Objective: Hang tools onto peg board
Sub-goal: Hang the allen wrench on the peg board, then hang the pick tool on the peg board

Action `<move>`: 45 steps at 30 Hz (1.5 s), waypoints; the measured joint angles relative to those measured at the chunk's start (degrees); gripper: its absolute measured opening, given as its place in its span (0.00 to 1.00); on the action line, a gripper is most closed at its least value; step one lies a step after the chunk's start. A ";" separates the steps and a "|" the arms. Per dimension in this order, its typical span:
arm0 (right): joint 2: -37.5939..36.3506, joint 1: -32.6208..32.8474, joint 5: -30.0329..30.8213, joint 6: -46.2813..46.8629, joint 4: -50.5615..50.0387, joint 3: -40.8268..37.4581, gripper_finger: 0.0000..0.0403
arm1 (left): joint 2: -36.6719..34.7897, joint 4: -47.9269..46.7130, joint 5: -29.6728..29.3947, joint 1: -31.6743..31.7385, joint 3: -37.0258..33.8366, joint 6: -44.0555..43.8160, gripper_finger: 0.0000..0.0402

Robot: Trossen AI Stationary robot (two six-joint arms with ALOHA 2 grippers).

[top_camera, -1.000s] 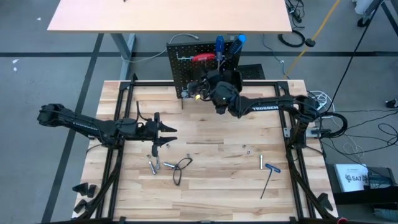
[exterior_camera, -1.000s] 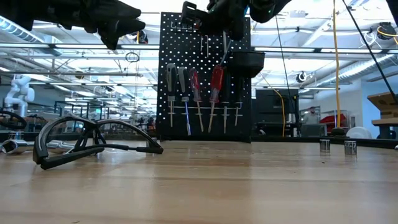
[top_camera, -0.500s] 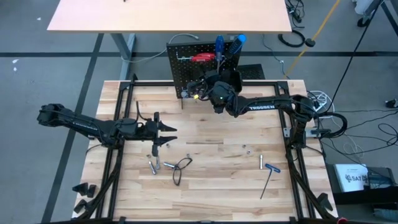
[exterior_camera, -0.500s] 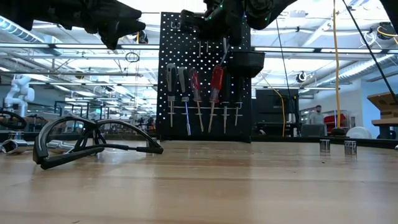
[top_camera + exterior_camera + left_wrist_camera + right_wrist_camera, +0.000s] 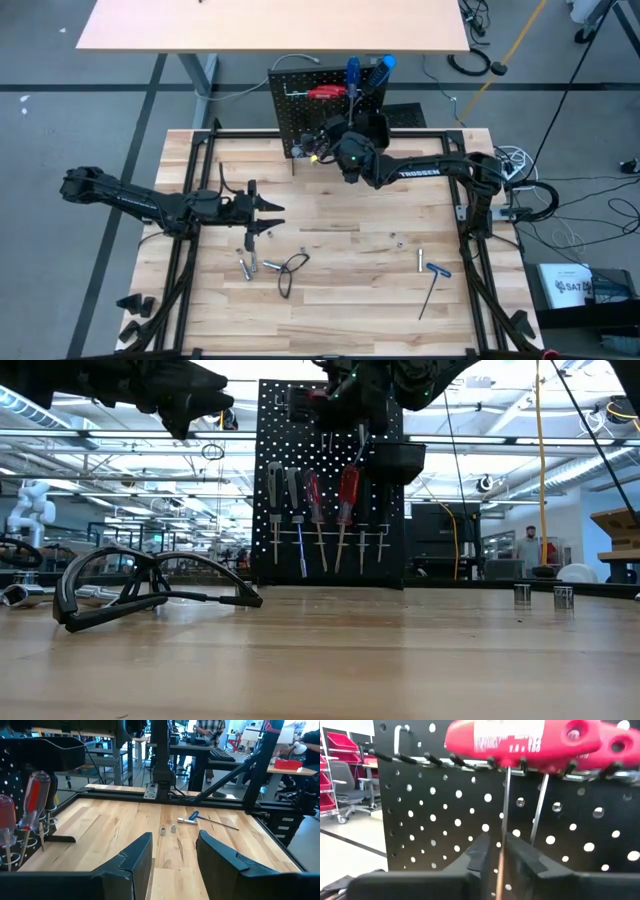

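High view: the right gripper (image 5: 322,140) is high up in front of the peg board (image 5: 300,105), which stands upright at the table's (image 5: 330,215) far edge. A red handle (image 5: 325,93) lies across hooks at the board's top; blue handles (image 5: 353,70) stick up beside it. The left gripper (image 5: 272,215) hovers over the left-middle of the table, well apart from the board. On the table in front of it lie small silver bits (image 5: 248,266) and a pair of black safety glasses (image 5: 290,268). To the right are another bit (image 5: 420,261) and a blue-handled hex key (image 5: 434,283).

Low view: the board (image 5: 330,480) carries a row of screwdrivers (image 5: 310,520) hanging tip down, two of them red-handled, and a small black bin (image 5: 400,460) on its right side. The right gripper (image 5: 345,390) is up at the board's top, against the front face. The safety glasses lie near, on the left. Two bits (image 5: 540,596) stand on the right.

Left wrist view: the left gripper (image 5: 174,852) has its fingers (image 5: 137,857) well apart, nothing between them. Beyond are two bits (image 5: 168,830) and the hex key (image 5: 205,820). Red-handled screwdrivers (image 5: 35,790) hang on the board at the side.

Right wrist view: the right gripper (image 5: 501,852) is close to the board (image 5: 435,820), fingers (image 5: 480,852) only narrowly apart, with the thin shaft (image 5: 505,810) of the red-handled tool (image 5: 520,742) running down between them. Whether the pads press on the shaft I cannot tell. The red handle rests across the top hooks (image 5: 420,757).
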 joint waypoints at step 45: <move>-8.99 34.96 -17.29 48.02 -67.23 0.13 0.70 | 3.80 7.34 11.41 -0.53 0.11 1.02 0.38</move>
